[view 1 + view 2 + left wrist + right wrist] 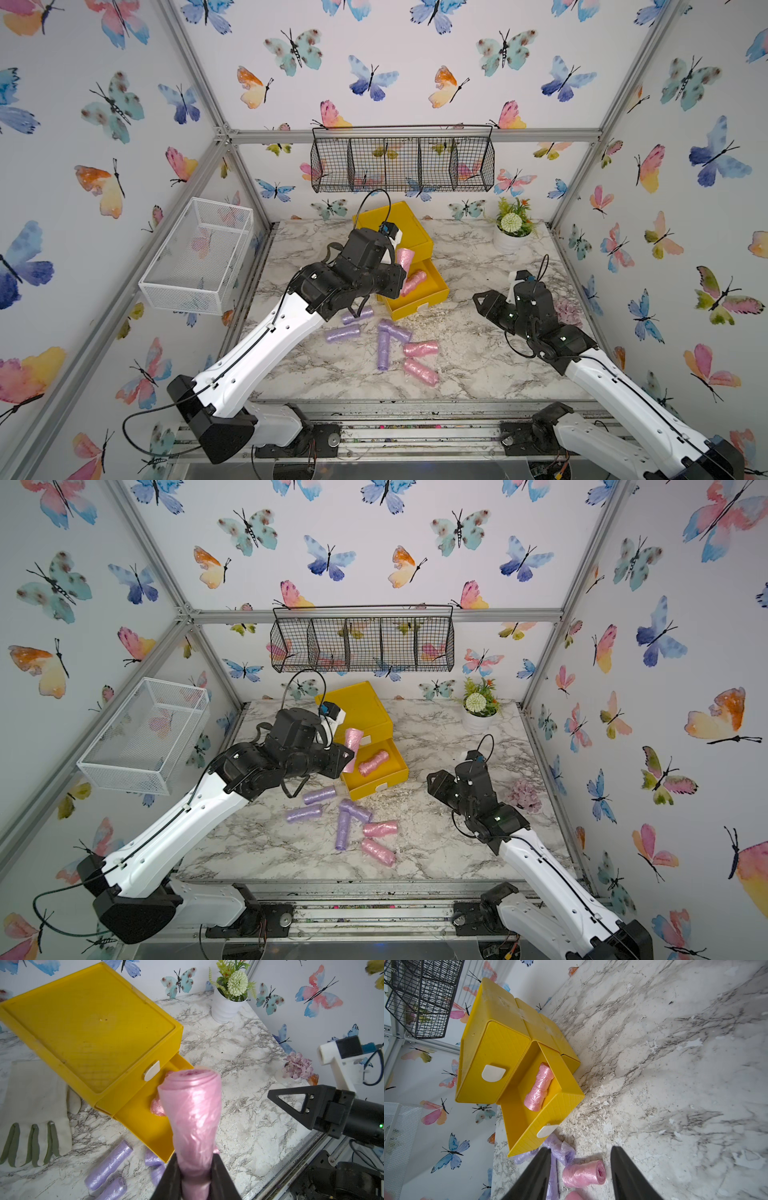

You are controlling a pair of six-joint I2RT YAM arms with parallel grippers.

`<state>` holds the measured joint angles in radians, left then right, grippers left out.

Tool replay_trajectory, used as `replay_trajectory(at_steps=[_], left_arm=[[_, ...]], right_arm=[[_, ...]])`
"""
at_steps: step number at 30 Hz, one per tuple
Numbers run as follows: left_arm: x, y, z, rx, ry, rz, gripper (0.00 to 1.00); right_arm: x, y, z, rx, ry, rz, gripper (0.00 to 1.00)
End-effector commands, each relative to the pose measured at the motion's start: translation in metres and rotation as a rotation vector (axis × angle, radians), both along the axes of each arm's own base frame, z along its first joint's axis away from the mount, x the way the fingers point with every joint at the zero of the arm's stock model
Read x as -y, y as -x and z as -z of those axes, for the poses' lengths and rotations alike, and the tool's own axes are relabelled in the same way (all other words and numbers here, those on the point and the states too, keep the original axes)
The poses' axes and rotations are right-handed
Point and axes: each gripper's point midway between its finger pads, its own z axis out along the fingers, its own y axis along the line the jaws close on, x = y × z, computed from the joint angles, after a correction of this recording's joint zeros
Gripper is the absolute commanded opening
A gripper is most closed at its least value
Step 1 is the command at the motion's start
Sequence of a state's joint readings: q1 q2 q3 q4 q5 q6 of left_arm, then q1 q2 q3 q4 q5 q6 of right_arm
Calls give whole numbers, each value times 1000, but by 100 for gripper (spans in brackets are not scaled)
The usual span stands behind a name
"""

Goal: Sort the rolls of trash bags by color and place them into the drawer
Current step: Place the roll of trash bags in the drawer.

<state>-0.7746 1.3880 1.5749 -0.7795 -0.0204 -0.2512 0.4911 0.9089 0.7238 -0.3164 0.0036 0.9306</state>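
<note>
The left hand is clamped tight on a pink roll, just over the open yellow drawer, with a second roll lying inside. Next, I'd say: lower it, let go. Purple rolls and a pink pair wait on the marble bench. The right hand hangs half-open, empty. Butterfly wallpaper all round.

The held pink roll covers most of the open drawer, so the pink roll inside only peeks out. The glove and the left gripper run off the picture's edge. In both top views the left arm hides the glove. In the right wrist view, another pink roll is cut off too.
</note>
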Motion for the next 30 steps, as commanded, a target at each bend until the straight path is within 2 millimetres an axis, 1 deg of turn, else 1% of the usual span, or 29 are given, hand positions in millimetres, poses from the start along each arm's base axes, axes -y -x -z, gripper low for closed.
replay_trajectory(at_steps=[1, 4, 10, 13, 16, 22, 26, 30], left_arm=[[16, -9, 8, 18, -68, 80, 26], [22, -17, 23, 2, -163, 106, 25], [36, -29, 31, 43, -280, 187, 26], [40, -35, 40, 55, -356, 240, 26], [44, -39, 57, 49, -433, 297, 26], [47, -48, 85, 23, -529, 344, 25], [50, -54, 105, -3, -571, 360, 24], [50, -63, 127, -35, -633, 347, 24]], right_arm=[[15, 8, 8, -14, 42, 39, 52], [20, 12, 10, -16, 53, 51, 52], [24, 15, 10, -18, 68, 59, 52], [25, 15, 10, -17, 69, 60, 52], [24, 15, 12, -19, 68, 57, 52], [26, 17, 15, -24, 75, 57, 52], [28, 18, 17, -27, 83, 58, 52], [30, 20, 20, -33, 99, 60, 52]])
